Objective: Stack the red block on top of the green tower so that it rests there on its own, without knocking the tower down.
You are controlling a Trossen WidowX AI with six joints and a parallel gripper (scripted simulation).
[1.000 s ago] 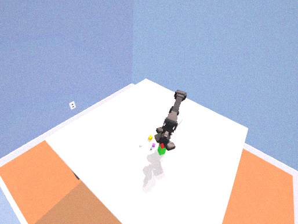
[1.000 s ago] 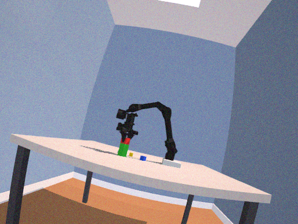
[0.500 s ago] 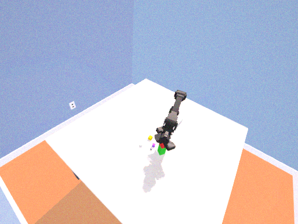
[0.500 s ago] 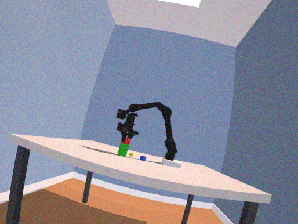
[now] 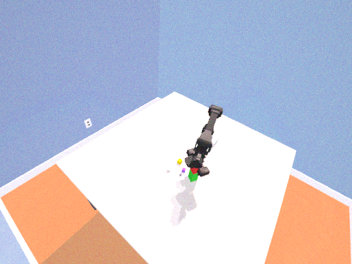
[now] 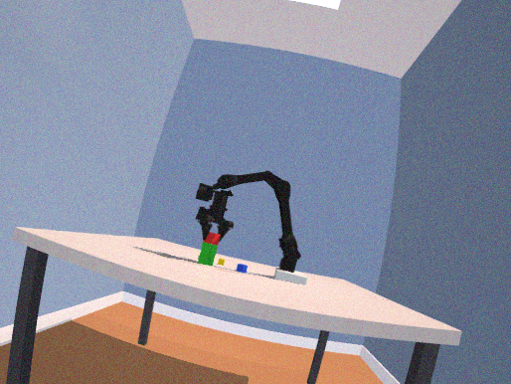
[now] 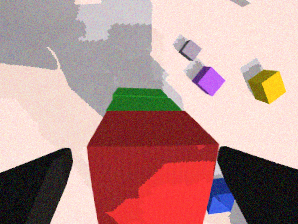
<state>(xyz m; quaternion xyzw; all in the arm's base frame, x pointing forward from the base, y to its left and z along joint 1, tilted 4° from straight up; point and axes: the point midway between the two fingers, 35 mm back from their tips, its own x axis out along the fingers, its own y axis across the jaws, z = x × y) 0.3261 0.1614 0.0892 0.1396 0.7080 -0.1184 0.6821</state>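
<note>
Where the red block [image 7: 152, 175] sits, it rests flat on top of the green tower [image 6: 207, 254], which stands upright on the white table [image 6: 348, 303]. In the wrist view, the gripper [image 7: 148, 192] has its jaws spread wide. One dark finger [image 7: 33, 196] lies at 9 o'clock of the block and the other at 3 o'clock, each with a visible strip of table between it and the block's side faces. The gripper therefore holds nothing.

In the exterior view, the arm [image 6: 280, 209] arches up from its base plate [image 6: 290, 277] and points the gripper straight down over the stack, with the fingertips flanking the red block at roughly its own height. The block's edges appear aligned with the tower below, though the angle is too shallow to confirm exact centring.

Other items on the table, located from the wrist view:
- A purple cube [image 7: 209, 80] at 1 o'clock of the stack, apart from it.
- A yellow cube [image 7: 268, 86] at 2 o'clock, farther out.
- A blue cube [image 7: 220, 196] at 3 o'clock, partly hidden behind the block and the finger on that side.
</note>
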